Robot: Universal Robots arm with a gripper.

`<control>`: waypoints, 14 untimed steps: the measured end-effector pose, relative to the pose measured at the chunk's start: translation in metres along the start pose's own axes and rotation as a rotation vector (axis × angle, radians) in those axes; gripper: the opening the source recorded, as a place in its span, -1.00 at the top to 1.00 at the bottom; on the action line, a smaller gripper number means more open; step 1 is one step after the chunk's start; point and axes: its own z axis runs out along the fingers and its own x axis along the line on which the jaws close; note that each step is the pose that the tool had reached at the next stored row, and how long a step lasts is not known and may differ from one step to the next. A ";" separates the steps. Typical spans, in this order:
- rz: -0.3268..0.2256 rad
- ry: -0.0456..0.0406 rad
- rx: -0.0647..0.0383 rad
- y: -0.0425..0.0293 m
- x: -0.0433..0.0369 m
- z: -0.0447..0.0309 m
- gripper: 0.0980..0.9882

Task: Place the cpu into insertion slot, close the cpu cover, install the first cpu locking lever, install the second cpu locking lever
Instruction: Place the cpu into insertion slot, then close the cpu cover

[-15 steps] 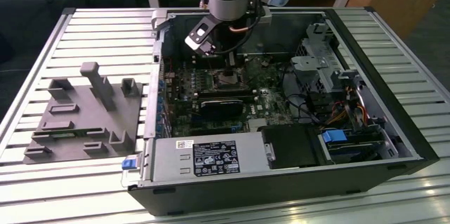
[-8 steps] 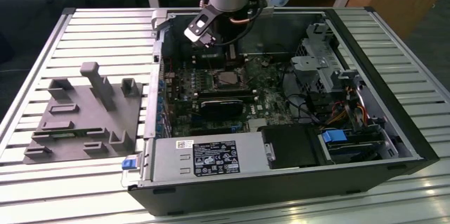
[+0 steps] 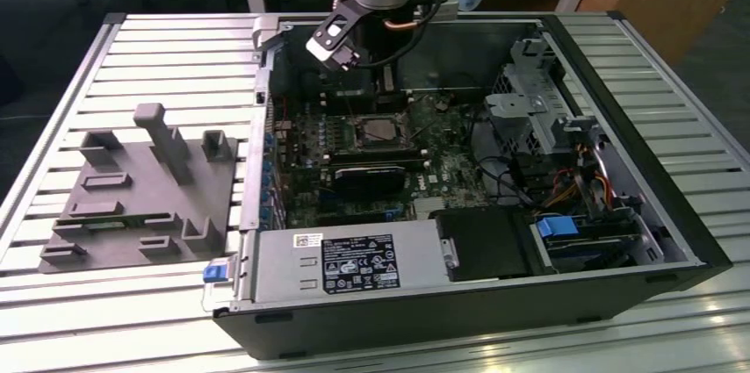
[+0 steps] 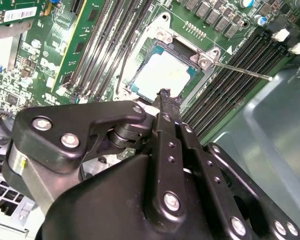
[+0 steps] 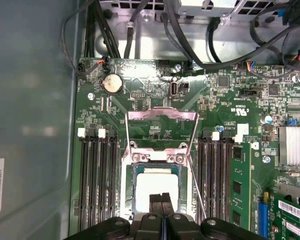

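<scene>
**Black two-fingered claw (image 5: 161,199) over the socket of an open black computer case (image 3: 469,320).** The claw's fingers are pressed together, with nothing held between them.

- **Chip:** Just under the fingertips lies the cpu (image 5: 157,182), a small flat square chip with a silvery-grey metal top. It is seated in the insertion slot (image 5: 133,187), a square dark socket with a metal rim on the dark green motherboard (image 5: 155,85). Whether the tips touch the chip cannot be told.
- **Cover:** Beyond the claw's tips, across the socket, the cpu cover (image 5: 162,115), a thin silvery metal frame plate, is swung open, off the chip.
- **Lever:** A thin steel locking lever (image 4: 240,70) juts free beside the socket, to one side of the claw.
- **Surroundings:** Long narrow black memory slots (image 5: 97,185) flank the claw on both sides. A grey moulded fixture tray (image 3: 129,197) lies well apart from the claw on the slatted metal table (image 3: 164,48), outside the case.
</scene>
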 end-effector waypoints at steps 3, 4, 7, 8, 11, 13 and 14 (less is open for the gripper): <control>0.000 -0.0001 0.000 0.0000 0.0000 -0.0001 0.99; 0.000 -0.0001 0.000 0.0000 0.0000 -0.0001 0.99; 0.000 0.0000 0.000 0.0000 0.0000 -0.0001 0.99; 0.000 0.0000 0.000 0.0000 0.0000 -0.0002 0.99; 0.000 -0.0001 0.000 0.0001 0.0000 -0.0021 0.99; 0.000 0.0000 0.000 0.0002 -0.0001 -0.0033 0.99; 0.000 0.0000 0.000 0.0003 -0.0001 -0.0042 0.99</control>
